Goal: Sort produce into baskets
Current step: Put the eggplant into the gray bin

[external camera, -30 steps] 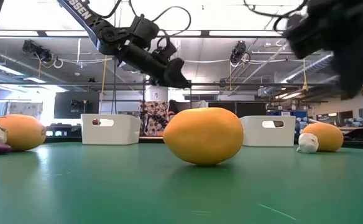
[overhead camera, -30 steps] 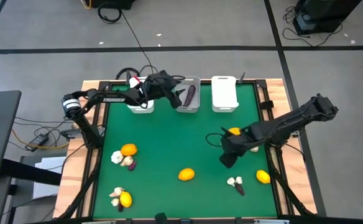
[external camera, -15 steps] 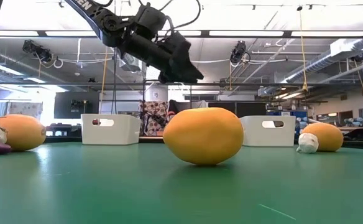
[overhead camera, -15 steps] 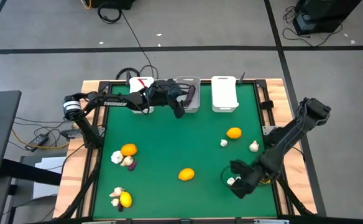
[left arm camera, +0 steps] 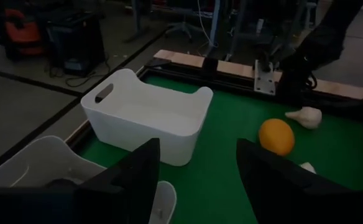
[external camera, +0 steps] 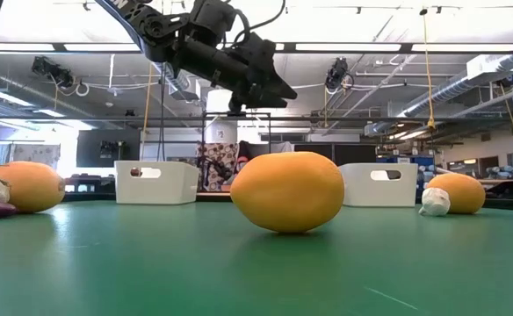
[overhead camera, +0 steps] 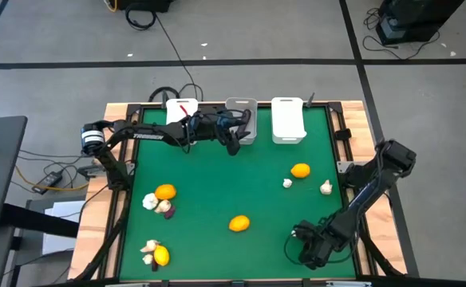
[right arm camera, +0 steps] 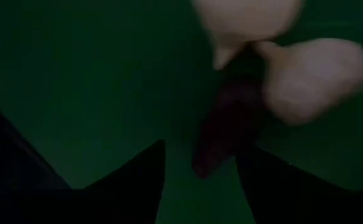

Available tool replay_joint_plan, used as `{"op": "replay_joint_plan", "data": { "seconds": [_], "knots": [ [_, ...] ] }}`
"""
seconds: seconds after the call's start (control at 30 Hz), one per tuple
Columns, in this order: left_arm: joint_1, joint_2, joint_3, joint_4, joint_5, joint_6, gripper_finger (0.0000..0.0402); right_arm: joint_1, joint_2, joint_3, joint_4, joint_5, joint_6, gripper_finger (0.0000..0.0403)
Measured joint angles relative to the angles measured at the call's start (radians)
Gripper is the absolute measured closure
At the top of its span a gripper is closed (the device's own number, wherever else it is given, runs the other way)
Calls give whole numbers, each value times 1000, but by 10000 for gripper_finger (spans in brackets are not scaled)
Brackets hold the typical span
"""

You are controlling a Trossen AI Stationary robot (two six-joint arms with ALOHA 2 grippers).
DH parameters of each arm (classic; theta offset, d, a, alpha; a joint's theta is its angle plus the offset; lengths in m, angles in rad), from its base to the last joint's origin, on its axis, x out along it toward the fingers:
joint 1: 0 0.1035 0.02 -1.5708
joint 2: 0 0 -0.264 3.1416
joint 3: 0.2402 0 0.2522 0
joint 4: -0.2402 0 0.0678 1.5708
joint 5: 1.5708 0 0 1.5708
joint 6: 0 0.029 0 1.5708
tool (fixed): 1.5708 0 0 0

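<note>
Eggplant (right arm camera: 222, 134) lies just ahead of the right gripper (overhead camera: 311, 251), dark and narrow, in line with the gap between the gripper's spread fingers (right arm camera: 138, 186). Two garlic bulbs (right arm camera: 312, 78) sit just past the eggplant's far end, touching it or nearly so. In the high view this gripper is down low at the table's near right corner, over the green mat (overhead camera: 217, 183), and covers those items from above.

Farther out from the right gripper, toward the table's middle, lies a citrus fruit (overhead camera: 238, 224). Beyond it on the right side are a second citrus fruit (overhead camera: 300, 170) with a garlic bulb (overhead camera: 287, 183) beside it and another garlic bulb (overhead camera: 326, 188) near the right edge. On the left side are two clusters: a citrus with garlic and eggplant (overhead camera: 163, 199), and nearer the front edge another such cluster (overhead camera: 155, 253).

At the far edge the left gripper (overhead camera: 231, 135) hangs in the air with its fingers (left arm camera: 132, 180) apart and nothing between them, just in front of the translucent basket (overhead camera: 242, 119). To one side of it is a white basket (overhead camera: 181, 119) under the arm; on the other side stands the second white basket (left arm camera: 147, 121), which looks empty.
</note>
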State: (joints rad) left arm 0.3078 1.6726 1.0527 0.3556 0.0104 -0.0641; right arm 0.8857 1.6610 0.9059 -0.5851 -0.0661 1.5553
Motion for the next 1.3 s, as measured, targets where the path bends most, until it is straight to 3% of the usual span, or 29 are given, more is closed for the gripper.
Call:
{"op": "replay_joint_plan", "data": {
  "seconds": [0.17,0.4,0.57,0.67,0.8,0.97,1.1,1.3],
  "knots": [
    [-16,0,0,28,-6,-25,184,3,33,5,-21,-3,-63,225],
    [-56,0,0,66,27,-22,184,6,-27,-3,-42,23,-150,380],
    [-68,0,0,80,67,-21,184,6,-106,-3,-30,94,-236,366],
    [-70,0,0,104,157,-21,184,6,-161,5,-29,220,-303,371],
    [-81,0,0,129,267,-20,184,-9,-225,7,-30,533,-398,376],
    [-96,1,0,154,273,18,184,-67,-271,7,-31,870,-527,364],
    [-105,2,0,171,273,39,184,-163,-275,7,-30,1005,-617,365],
    [-119,2,0,170,274,76,183,-338,-273,8,-27,1106,-696,365]
  ]
}}
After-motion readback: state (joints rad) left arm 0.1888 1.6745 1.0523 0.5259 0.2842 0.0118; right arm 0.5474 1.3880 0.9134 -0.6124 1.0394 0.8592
